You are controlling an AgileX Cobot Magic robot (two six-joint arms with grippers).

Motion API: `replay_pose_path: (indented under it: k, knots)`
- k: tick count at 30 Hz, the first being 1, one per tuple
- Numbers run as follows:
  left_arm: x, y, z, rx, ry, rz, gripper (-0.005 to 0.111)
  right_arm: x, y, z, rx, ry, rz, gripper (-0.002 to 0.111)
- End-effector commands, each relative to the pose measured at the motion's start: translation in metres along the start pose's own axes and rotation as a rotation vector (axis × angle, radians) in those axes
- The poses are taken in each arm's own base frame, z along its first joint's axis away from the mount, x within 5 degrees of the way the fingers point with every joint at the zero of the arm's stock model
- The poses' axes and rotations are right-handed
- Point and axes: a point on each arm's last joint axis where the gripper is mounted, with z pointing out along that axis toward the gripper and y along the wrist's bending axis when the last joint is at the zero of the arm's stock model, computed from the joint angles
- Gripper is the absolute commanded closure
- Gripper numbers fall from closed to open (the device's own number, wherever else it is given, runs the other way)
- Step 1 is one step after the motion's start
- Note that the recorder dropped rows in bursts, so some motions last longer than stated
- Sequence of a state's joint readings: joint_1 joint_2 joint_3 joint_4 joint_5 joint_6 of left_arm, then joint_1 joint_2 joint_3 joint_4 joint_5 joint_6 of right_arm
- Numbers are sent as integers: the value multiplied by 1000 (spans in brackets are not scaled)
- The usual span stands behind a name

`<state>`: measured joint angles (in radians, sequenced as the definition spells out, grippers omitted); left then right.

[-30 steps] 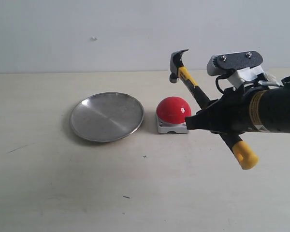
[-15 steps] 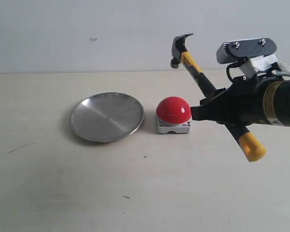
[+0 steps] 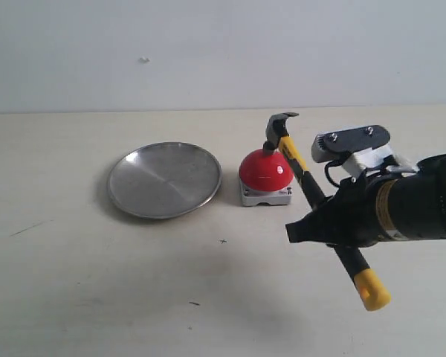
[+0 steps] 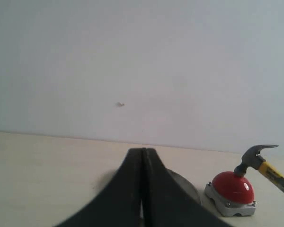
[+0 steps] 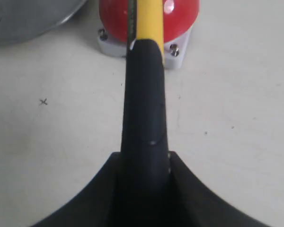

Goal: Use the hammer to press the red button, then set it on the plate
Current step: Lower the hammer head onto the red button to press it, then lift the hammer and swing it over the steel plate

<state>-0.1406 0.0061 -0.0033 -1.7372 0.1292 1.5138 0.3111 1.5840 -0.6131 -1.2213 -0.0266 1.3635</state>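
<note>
The right gripper [image 3: 317,221] clamps the stiff, probably head-heavy hammer [image 3: 293,158] by its black mid-handle, a sound hold, its head on the red button [image 3: 262,172] beside the plate [image 3: 163,181]; the left gripper [image 4: 143,189] is clenched empty.

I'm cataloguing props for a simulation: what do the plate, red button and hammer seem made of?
The plate: dull silver metal, probably steel, with soft blurred reflections. The red button: glossy dome, likely plastic, with sharp highlights, on a matte light-grey base. The hammer: dark metal-looking head; matte black grip, perhaps rubber; yellow neck and end.
</note>
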Motion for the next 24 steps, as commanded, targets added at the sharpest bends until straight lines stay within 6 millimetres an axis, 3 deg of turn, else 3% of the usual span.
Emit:
replay_pose_path:
  k: [1,4,10,15,19,24]
  knots:
    - [1,0,0,-2,-4,-12,107,-3,3,0,-44,-14,8,108]
    - [1,0,0,-2,-4,-12,107,-17,5,-20,-57,-104,16,108]
    - [1,0,0,-2,-4,-12,107,-53,13,-84,-107,-365,16,108]
    - [1,0,0,-2,-4,-12,107,-71,34,-118,-351,-505,44,108]
    - [1,0,0,-2,-4,-12,107,-79,56,-113,-616,-497,105,108]
    - [1,0,0,-2,-4,-12,107,-91,72,-73,-775,-438,272,108]
